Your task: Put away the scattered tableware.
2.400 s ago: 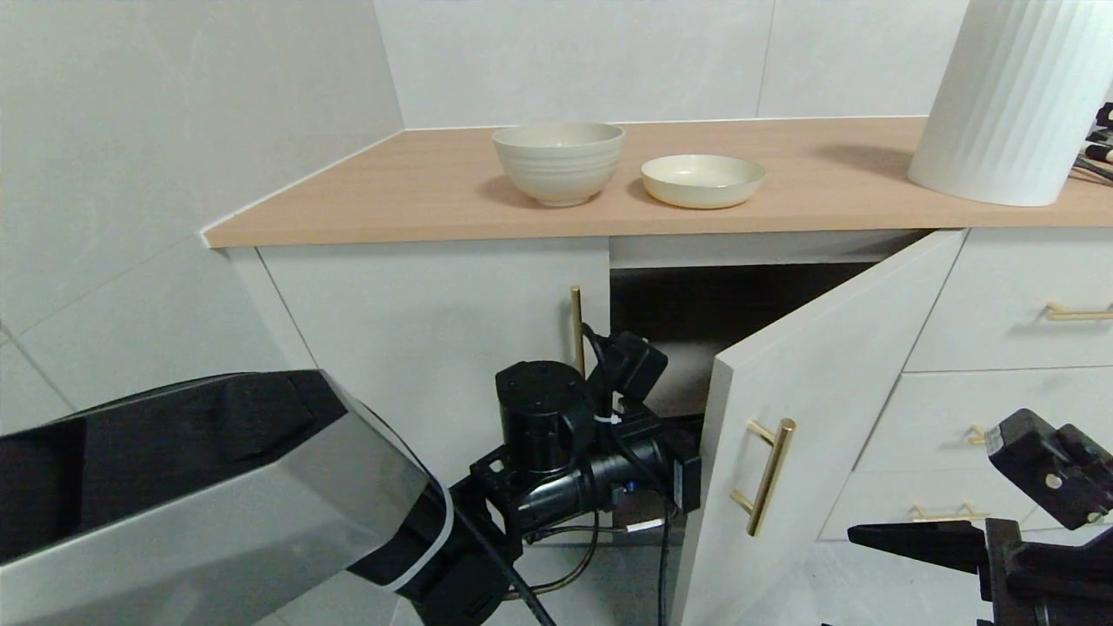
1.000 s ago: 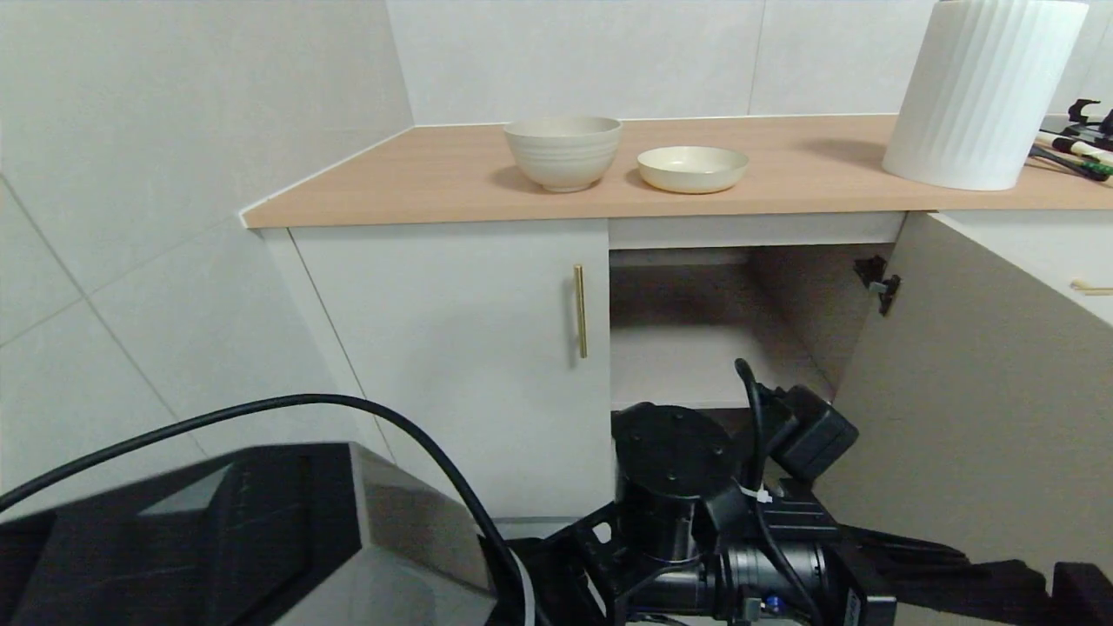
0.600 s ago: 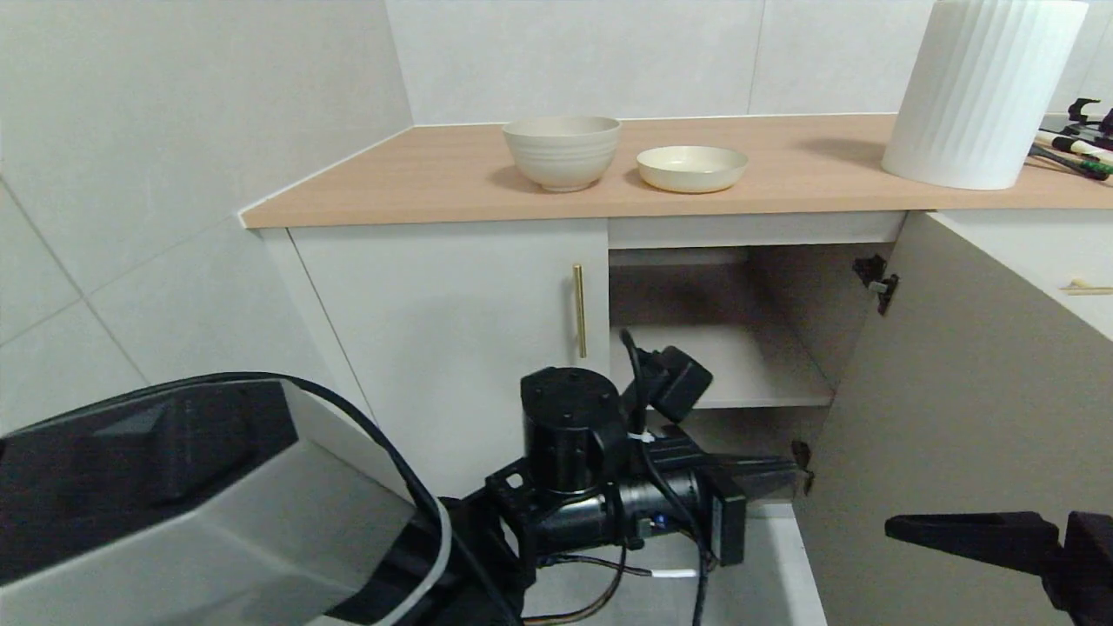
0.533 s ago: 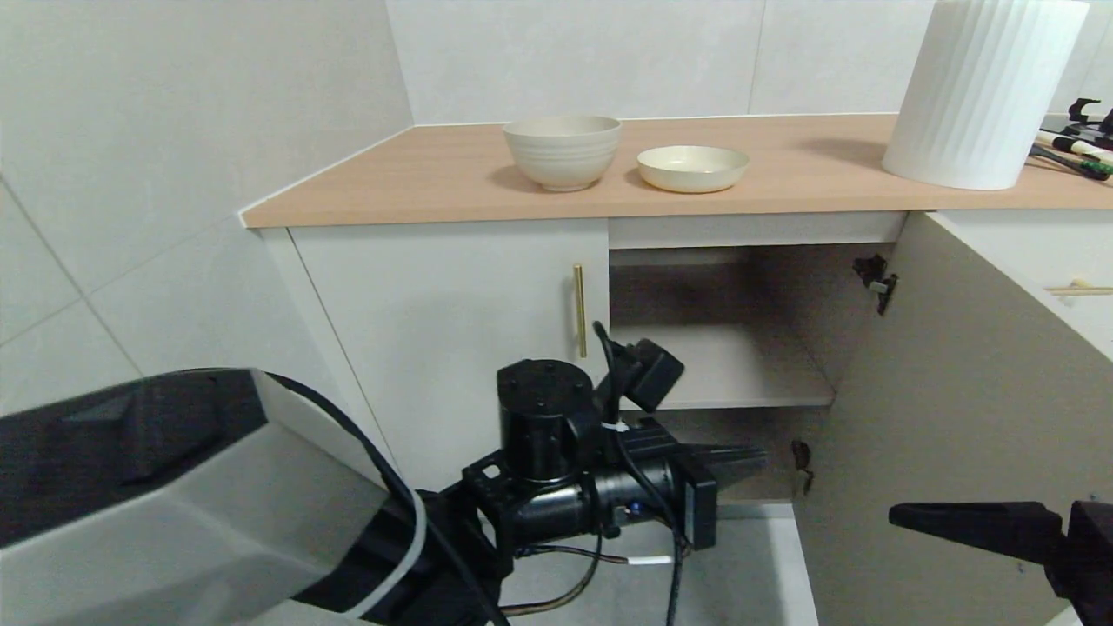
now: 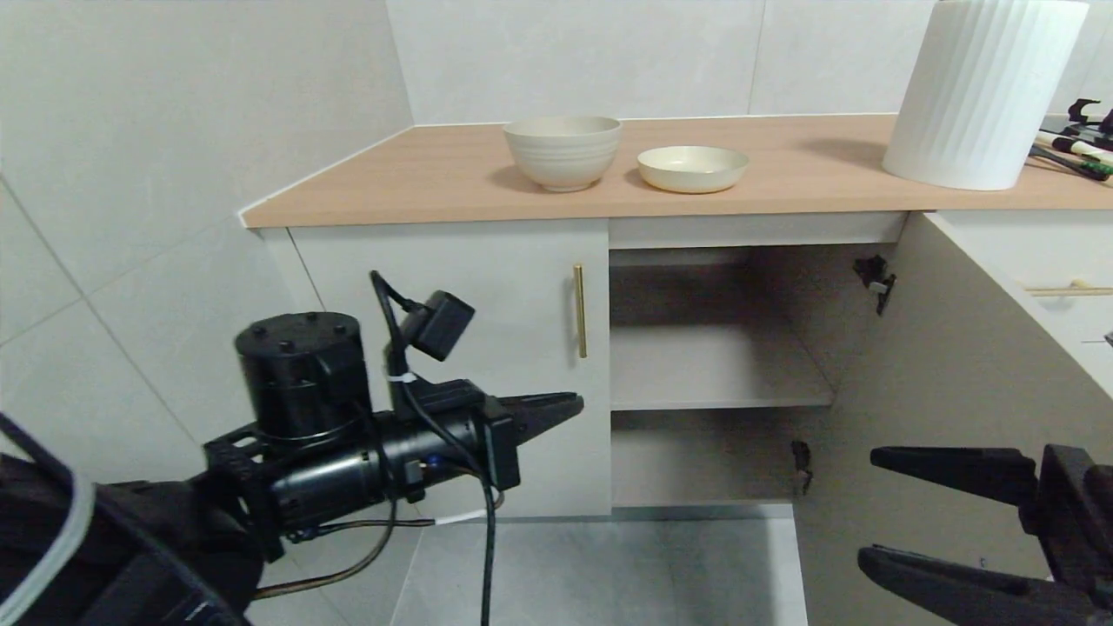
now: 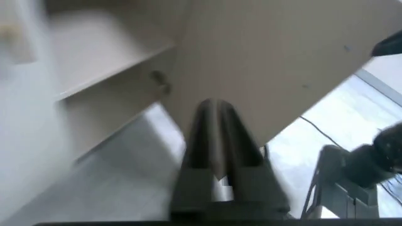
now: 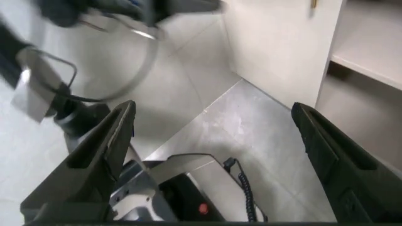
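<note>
A ribbed cream bowl (image 5: pixel 563 151) and a shallow cream dish (image 5: pixel 692 168) stand side by side on the wooden countertop (image 5: pixel 417 187). Below them the cabinet's right door (image 5: pixel 948 391) hangs wide open, showing a bare shelf (image 5: pixel 709 369). My left gripper (image 5: pixel 569 404) is shut and empty, low in front of the closed left door (image 5: pixel 452 287) near its gold handle (image 5: pixel 579 310); the left wrist view shows its fingers (image 6: pixel 217 125) pressed together. My right gripper (image 5: pixel 869 509) is open and empty at the lower right, beside the open door, with fingers (image 7: pixel 110 141) spread wide in the right wrist view.
A tall ribbed white container (image 5: pixel 983 91) stands on the counter at the right, with some utensils (image 5: pixel 1074 148) behind it. Drawers with gold pulls (image 5: pixel 1074 287) lie right of the open door. Tiled wall on the left, grey floor (image 5: pixel 600 569) below.
The cabinet's right door went from partly to wide open early on. Since half a second ago my left arm has swung left and up, away from the opening. My right gripper has risen and come further into view.
</note>
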You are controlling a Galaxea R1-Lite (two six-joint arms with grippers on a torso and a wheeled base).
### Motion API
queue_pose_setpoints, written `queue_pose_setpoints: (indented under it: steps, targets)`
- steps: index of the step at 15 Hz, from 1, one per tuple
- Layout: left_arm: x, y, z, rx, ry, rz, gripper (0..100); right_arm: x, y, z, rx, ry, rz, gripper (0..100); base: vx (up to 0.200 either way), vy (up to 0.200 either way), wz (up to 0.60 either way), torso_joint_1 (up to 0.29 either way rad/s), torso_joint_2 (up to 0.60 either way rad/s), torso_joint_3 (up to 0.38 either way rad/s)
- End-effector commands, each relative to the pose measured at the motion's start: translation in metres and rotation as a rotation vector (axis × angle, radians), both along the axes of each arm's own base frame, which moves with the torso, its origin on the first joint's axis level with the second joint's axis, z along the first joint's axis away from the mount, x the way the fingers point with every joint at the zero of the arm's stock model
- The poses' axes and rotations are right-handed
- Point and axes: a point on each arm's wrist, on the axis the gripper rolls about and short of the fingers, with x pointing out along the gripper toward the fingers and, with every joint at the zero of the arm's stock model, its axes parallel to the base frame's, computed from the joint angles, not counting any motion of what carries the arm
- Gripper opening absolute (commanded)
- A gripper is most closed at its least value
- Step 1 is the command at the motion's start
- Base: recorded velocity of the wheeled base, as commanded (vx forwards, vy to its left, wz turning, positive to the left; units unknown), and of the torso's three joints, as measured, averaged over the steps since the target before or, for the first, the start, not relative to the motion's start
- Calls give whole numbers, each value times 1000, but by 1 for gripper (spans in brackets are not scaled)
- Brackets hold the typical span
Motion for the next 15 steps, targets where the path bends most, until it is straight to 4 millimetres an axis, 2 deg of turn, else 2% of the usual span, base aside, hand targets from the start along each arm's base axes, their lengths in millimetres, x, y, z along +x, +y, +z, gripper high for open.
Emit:
queue_pose_setpoints:
  steps: [1, 4, 7, 8, 11, 12, 15]
  targets:
    - [-22, 50, 44, -31, -68, 130, 100, 30, 21, 1, -37, 44, -28, 100, 0, 0, 0, 0, 0, 0]
    - [-36, 82, 65, -19, -65, 278, 100, 64, 42, 4, -63, 64, -68, 100, 0, 0, 0, 0, 0, 0]
    - [-48, 97, 89, 6, -27, 369, 100, 97, 54, 6, -72, 69, -130, 100, 0, 0, 0, 0, 0, 0]
    - [-53, 99, 94, 9, -21, 372, 100, 102, 58, 8, -74, 64, -151, 100, 0, 0, 0, 0, 0, 0]
    - [-50, 98, 96, 7, -25, 372, 100, 98, 60, 3, -83, 72, -160, 100, 0, 0, 0, 0, 0, 0]
    - [-48, 98, 97, 8, -28, 378, 100, 88, 63, 9, -78, 51, -146, 100, 0, 0, 0, 0, 0, 0]
    - [-49, 104, 100, 36, -76, 396, 100, 83, 60, 13, -88, 55, -159, 100, 0, 0, 0, 0, 0, 0]
